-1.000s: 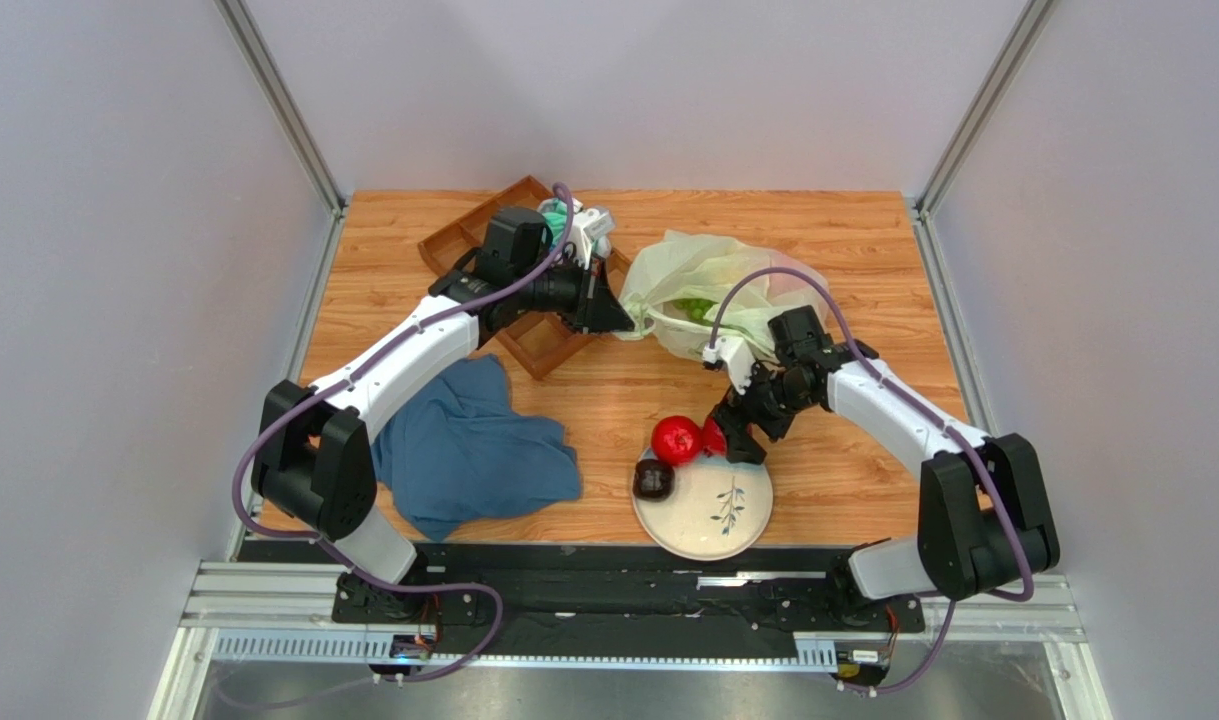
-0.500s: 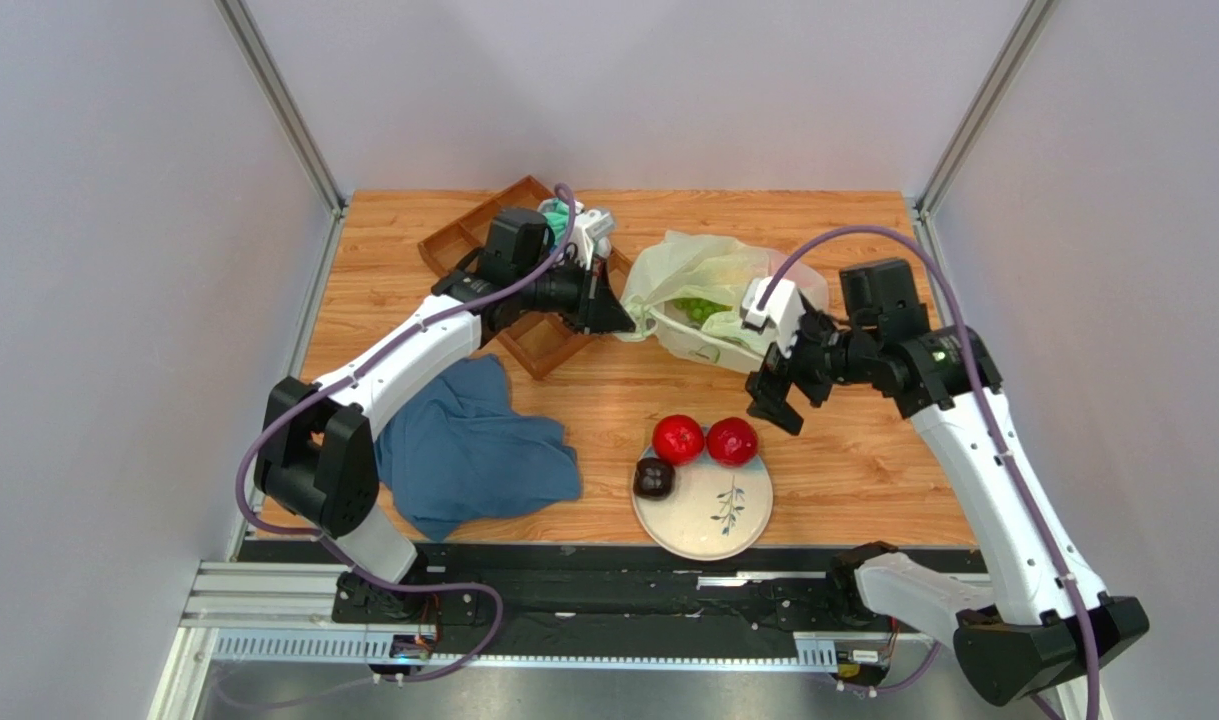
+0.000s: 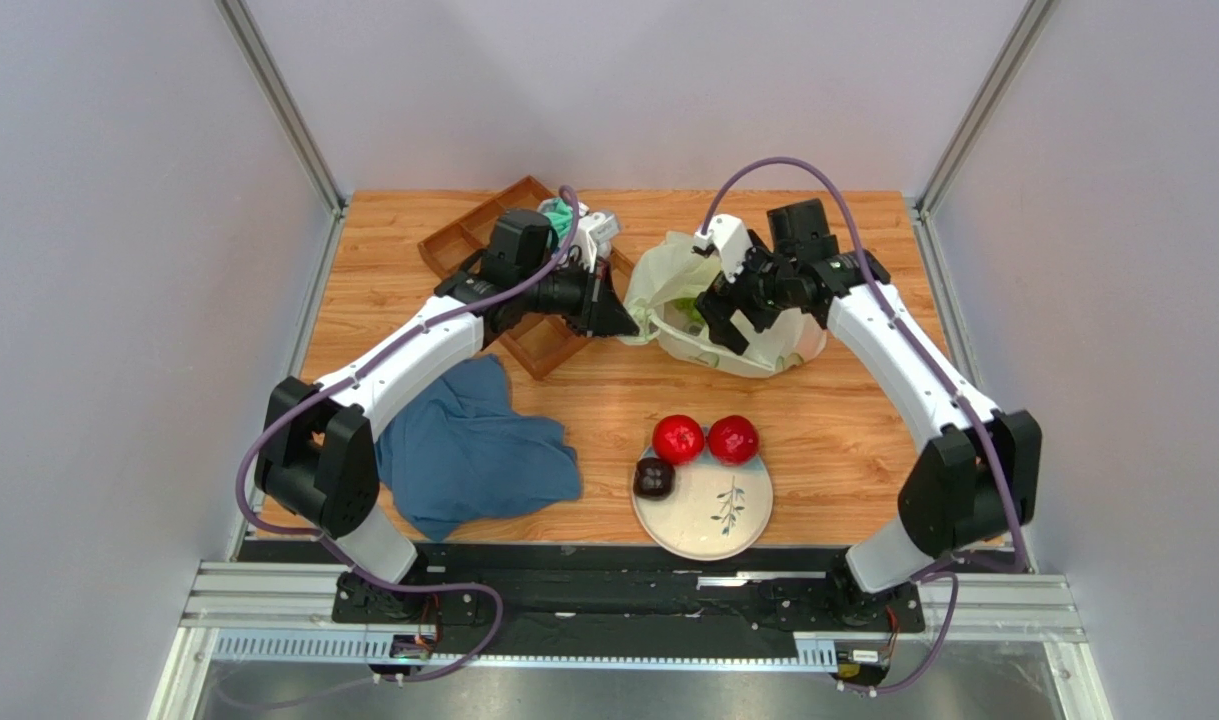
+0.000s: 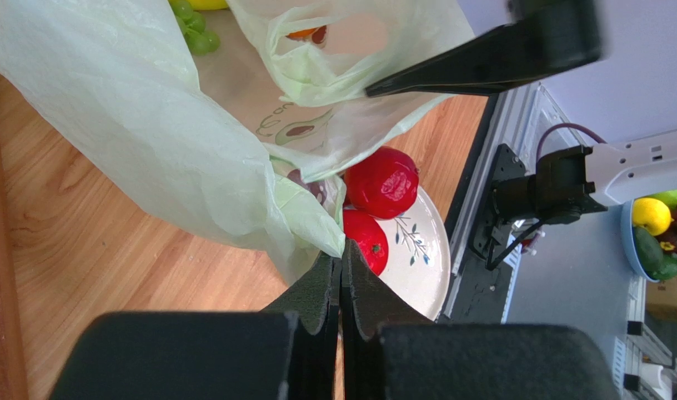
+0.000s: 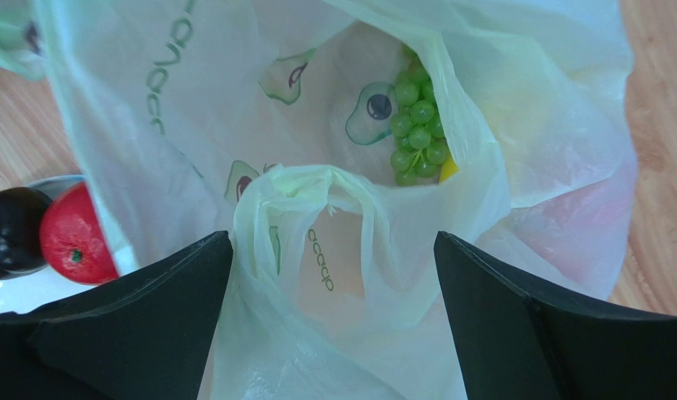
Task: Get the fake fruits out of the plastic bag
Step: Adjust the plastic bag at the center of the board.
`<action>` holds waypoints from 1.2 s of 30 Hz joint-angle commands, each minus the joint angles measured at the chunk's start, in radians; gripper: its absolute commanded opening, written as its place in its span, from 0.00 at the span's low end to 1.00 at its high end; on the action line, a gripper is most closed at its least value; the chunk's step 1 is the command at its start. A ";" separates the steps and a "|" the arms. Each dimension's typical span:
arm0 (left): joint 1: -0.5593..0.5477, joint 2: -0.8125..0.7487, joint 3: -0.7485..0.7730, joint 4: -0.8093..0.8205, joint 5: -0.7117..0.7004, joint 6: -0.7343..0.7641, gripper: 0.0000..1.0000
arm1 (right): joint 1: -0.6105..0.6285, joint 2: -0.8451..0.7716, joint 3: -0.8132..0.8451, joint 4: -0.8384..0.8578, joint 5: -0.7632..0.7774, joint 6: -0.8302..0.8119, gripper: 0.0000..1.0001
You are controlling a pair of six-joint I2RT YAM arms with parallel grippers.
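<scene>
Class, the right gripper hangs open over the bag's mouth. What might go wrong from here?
1. A loop handle lies between the open fingers of the right gripper, with the grape bunch deeper in: it may pinch film, not fruit.
2. The left gripper pinches only a thin fold of the plastic bag; a tug could slip it free.

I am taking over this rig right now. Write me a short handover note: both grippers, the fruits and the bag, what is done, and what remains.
Left gripper: shut on the rim of the plastic bag.
Right gripper: open and empty, over the bag's mouth.
Done: two red fruits are out at the far rim of the plate, and a dark fruit is on it.
Left: the green grapes and something yellow beside them lie in the bag.
</scene>
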 commanded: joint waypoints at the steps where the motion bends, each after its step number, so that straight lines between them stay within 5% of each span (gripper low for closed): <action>1: -0.005 -0.045 -0.006 0.022 0.005 0.022 0.00 | 0.007 0.035 0.089 -0.051 0.058 -0.057 0.96; 4: -0.005 -0.045 -0.005 0.017 0.000 0.031 0.00 | 0.010 0.071 0.072 -0.064 0.128 -0.095 0.94; 7: -0.005 -0.031 0.010 0.014 0.000 0.031 0.00 | 0.009 0.127 0.116 -0.138 0.160 -0.115 0.69; 11: -0.005 0.016 0.085 0.009 0.020 0.026 0.00 | -0.035 0.260 0.228 -0.146 0.254 -0.079 0.00; 19: -0.002 0.174 0.481 -0.054 -0.003 0.129 0.00 | -0.197 0.475 0.931 -0.152 0.224 0.055 0.00; 22: 0.010 0.211 0.630 -0.029 -0.042 0.157 0.00 | -0.226 0.428 0.991 -0.036 0.216 0.092 0.00; 25: 0.015 0.237 0.770 -0.018 -0.056 0.183 0.00 | -0.250 0.284 0.873 0.125 0.223 0.144 0.00; 28: 0.013 0.211 0.749 -0.026 0.028 0.184 0.00 | -0.272 0.188 0.726 0.071 0.207 0.150 0.00; 36: -0.054 0.016 0.186 0.005 0.184 0.091 0.00 | -0.304 -0.474 -0.480 0.257 0.349 0.092 0.00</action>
